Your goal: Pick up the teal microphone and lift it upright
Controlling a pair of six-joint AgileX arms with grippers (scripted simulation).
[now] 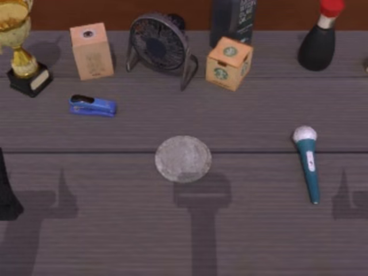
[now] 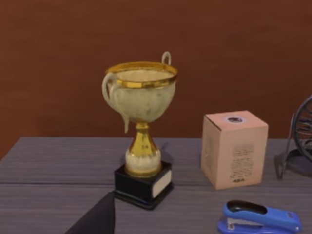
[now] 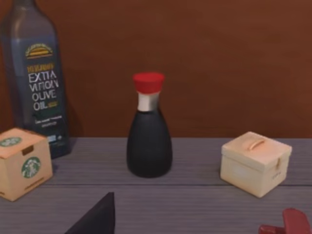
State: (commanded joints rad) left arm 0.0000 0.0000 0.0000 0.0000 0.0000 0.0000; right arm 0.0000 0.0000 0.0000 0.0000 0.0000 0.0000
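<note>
We are looking down at a big grey worktop [image 1: 115,230] with many things sitting on it. We are going from the biggest things to the smallest.

At twelve o'clock a dark round fan [image 1: 160,45] is standing. Just past one o'clock a tall dark oil bottle [image 1: 233,20] is standing, with a small coffee box [image 1: 229,63] in front of it. At two o'clock a black sauce bottle with a red cap [image 1: 319,37] is standing. At ten o'clock a gold trophy [image 1: 20,49] is standing, and a pink box [image 1: 92,50] is sitting at eleven o'clock. A round grey pad [image 1: 183,158] is lying in the middle. A blue stapler [image 1: 93,106] is lying near ten o'clock.

The teal microphone [image 1: 308,163] is lying flat at three o'clock. Its white ball head is pointing to twelve o'clock and its thin tail is pointing to six o'clock. Nothing is touching it.

We are thinking it is light and hard, and smooth, so it may roll or slip. We are thinking the best hold is across the handle, just under the ball head, where it is thickest.

The left arm [image 1: 7,192] is waiting at nine o'clock. The right arm is out of the top view. We cannot tell if either claw is wide or narrow.
</note>
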